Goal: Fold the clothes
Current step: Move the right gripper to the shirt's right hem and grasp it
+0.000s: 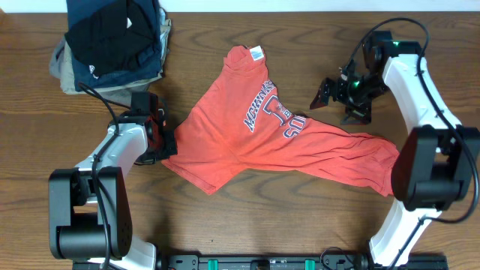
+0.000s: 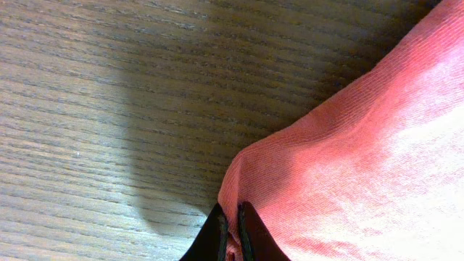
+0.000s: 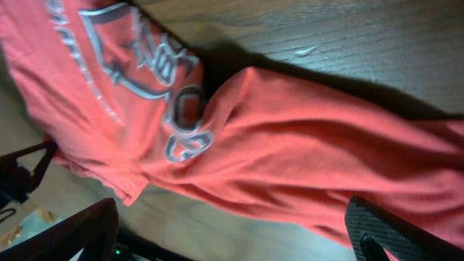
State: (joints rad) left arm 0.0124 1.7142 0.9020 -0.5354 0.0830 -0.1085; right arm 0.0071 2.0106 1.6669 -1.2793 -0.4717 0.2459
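The clothes, a coral-red T-shirt (image 1: 247, 142) with navy lettering, lie crumpled across the middle of the table, collar tag toward the back. My left gripper (image 1: 166, 144) sits at the shirt's left edge. In the left wrist view its jaws (image 2: 232, 226) stand shut on a fold of the shirt (image 2: 362, 167), with red cloth pinched between them. My right gripper (image 1: 339, 101) hangs open just behind the shirt's right part. In the right wrist view its fingers (image 3: 395, 232) stand wide apart above the shirt (image 3: 290, 145), holding nothing.
A stack of folded black, navy and khaki garments (image 1: 112, 41) sits at the back left, close behind my left arm. Bare wooden table (image 1: 262, 225) lies in front of the shirt.
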